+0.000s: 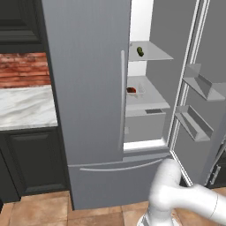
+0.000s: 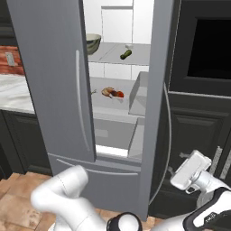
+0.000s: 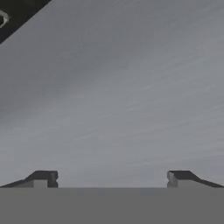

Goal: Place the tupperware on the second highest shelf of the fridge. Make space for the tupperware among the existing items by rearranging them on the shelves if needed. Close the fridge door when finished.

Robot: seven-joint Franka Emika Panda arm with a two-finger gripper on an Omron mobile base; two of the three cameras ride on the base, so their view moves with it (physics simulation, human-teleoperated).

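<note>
The tub (image 1: 132, 91) sits on the shelf (image 1: 152, 95); the gripper (image 3: 111, 179), wide open and empty, faces the fridge (image 1: 88, 88) door, not yet closed

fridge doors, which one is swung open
The right-hand door, the one with bins on its inner side, stands swung out, so the shelves show. The left-hand door is shut flat, its long handle facing out.

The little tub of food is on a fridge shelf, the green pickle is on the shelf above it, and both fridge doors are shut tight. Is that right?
Not quite. The tupperware does sit on a shelf with the pickle one shelf higher, but the fridge isn't shut: its right door is swung wide open, as the left base view shows.
</note>
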